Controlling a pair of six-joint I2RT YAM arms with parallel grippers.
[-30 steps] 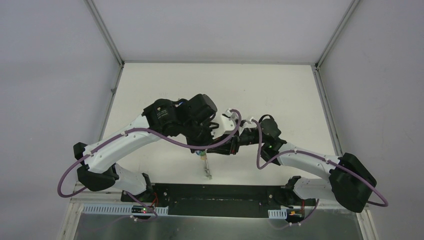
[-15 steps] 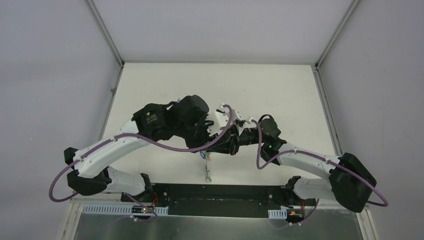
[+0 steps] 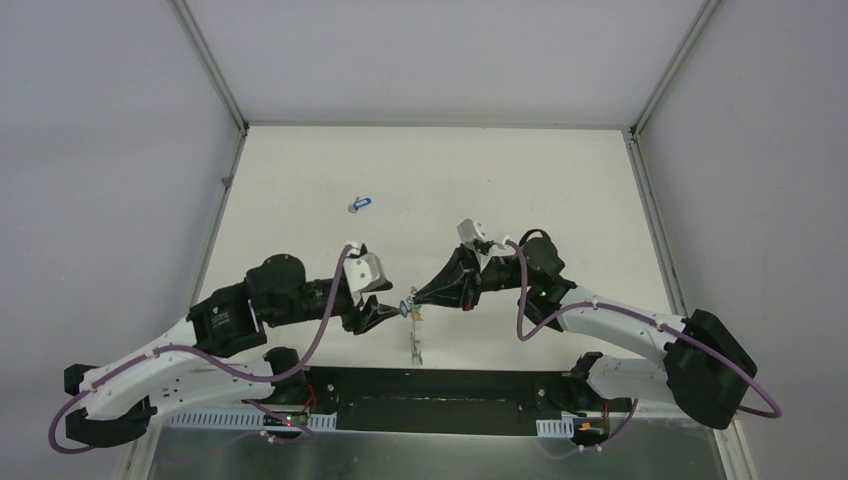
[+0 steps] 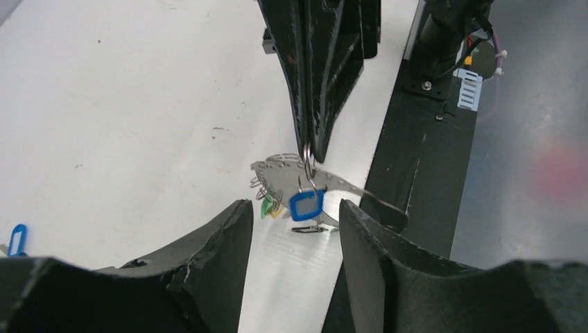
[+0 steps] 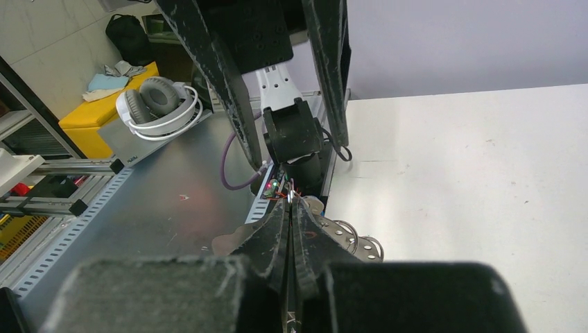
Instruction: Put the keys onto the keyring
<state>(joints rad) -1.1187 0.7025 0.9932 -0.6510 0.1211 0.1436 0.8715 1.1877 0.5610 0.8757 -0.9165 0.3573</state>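
The keyring [image 3: 414,335] is a flat silver metal piece with a row of holes and small wire rings. It hangs from my right gripper [image 3: 413,298], which is shut on one of its wire rings. In the left wrist view the keyring [image 4: 326,182] carries a blue-tagged key [image 4: 306,206] and green and yellow tags [image 4: 267,207]. My left gripper [image 3: 388,314] is open and empty, just left of the keyring and apart from it; its fingers [image 4: 229,236] frame it. In the right wrist view the shut fingers [image 5: 305,232] hide most of the keyring [image 5: 344,234]. A loose blue key [image 3: 361,203] lies far back left, also in the left wrist view [image 4: 16,237].
The black base plate [image 3: 430,385] of the arms runs along the near edge, right under the hanging keyring. Grey enclosure walls [image 3: 120,150] close the table on the left, right and back. A metal shelf [image 5: 159,208] lies beyond the near edge.
My left arm has pulled back to the near left, away from over the keyring, and uncovered the loose blue key. My right gripper has stayed in place, holding the keyring.
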